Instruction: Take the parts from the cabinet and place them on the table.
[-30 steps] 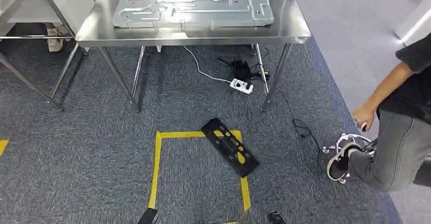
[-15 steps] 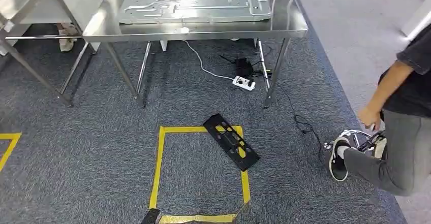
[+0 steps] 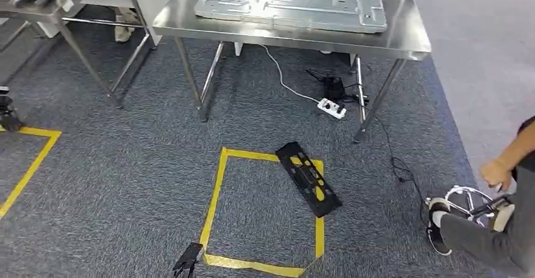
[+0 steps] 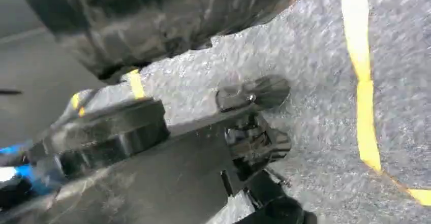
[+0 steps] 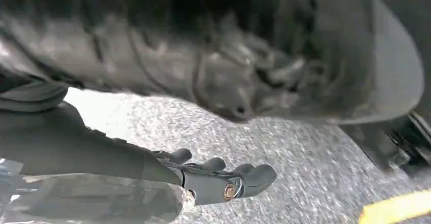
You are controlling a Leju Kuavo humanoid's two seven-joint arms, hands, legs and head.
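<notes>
The left hand point(image 3: 188, 260) hangs low at the six o'clock edge of the head view, fingers loosely apart and holding nothing. The right hand point(image 5: 223, 181) hangs over the carpet, fingers stretched out and empty. Both arms are down at the robot's sides, so this looks like a walking or turning step between cabinet and table. A black plastic part point(image 3: 308, 178) lies on the floor across the yellow tape square point(image 3: 216, 186), at one o'clock from the left hand. A steel table point(image 3: 410, 35) at twelve o'clock carries a large metal panel point(image 3: 290, 4). A person point(image 3: 498, 227) crouches at three o'clock. Next likely calls for facing the cabinet.
</notes>
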